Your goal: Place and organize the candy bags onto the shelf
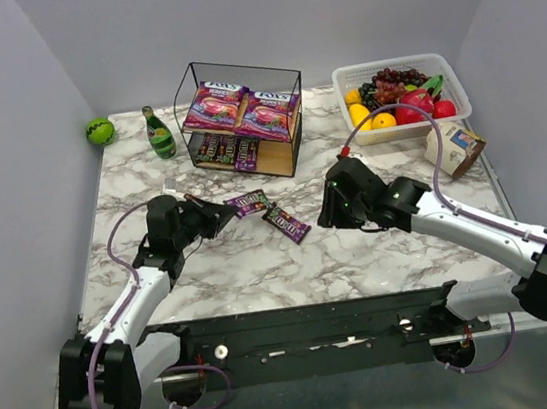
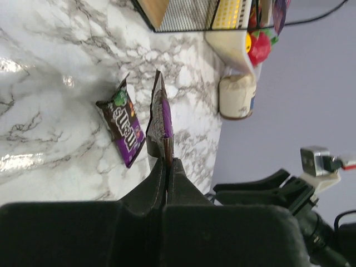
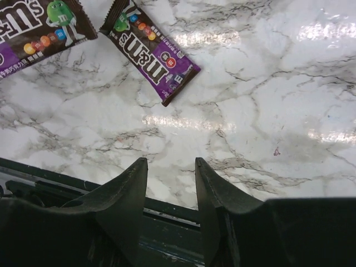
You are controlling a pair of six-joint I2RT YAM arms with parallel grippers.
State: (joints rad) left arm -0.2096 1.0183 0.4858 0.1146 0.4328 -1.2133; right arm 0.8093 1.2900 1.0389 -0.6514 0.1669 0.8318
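The black wire shelf [image 1: 242, 118] stands near the far edge of the marble table [image 1: 392, 259], about midway along it. Two pink-purple FOX'S bags [image 1: 241, 108] lie side by side on its upper wooden board. Three M&M's packets [image 1: 227, 150] lie in a row on the lower board, towards its left end.

The left gripper [image 2: 168, 161] is pinched tight on one end of a fourth M&M's packet [image 2: 162, 119], which sticks out edge-on beyond the fingertips, raised off the marble in front of the shelf. A fifth M&M's packet [image 1: 286, 224] lies flat on the table just right of the held one, near the middle, at a slant.

The right gripper [image 3: 171, 164] hovers well above bare marble just right of that loose packet. Its fingers [image 3: 125, 192] are apart with nothing between them.

A white fruit basket [image 1: 352, 76] sits in the far right corner, with a small beige carton [image 1: 453, 148] just in front of it. A green bottle [image 1: 158, 132] stands left of the shelf, and a green ball [image 1: 98, 131] lies at the far left corner.
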